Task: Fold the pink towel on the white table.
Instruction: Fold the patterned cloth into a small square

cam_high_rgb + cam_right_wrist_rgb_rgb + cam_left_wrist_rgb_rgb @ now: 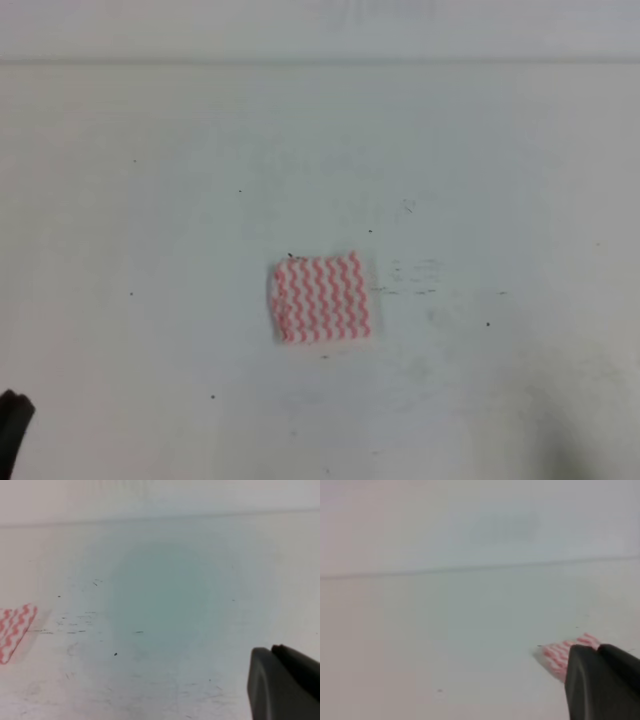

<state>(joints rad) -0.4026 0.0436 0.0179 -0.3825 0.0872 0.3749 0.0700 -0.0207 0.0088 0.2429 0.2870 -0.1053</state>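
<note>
The pink towel [322, 298] lies on the white table [150, 200] as a small, compact rectangle near the middle, its wavy stripes facing up. No gripper touches it. My left gripper [12, 415] shows only as a dark tip at the bottom left edge, far from the towel. In the left wrist view its fingers [597, 649] sit pressed together and hold nothing, with a corner of the towel [565, 652] beyond them. My right gripper [272, 650] looks shut and empty too, and the towel's edge [14, 630] lies far to its left.
Small dark specks and faint scuff marks [410, 280] dot the tabletop to the right of the towel. The table's far edge [320, 62] runs along the top of the high view.
</note>
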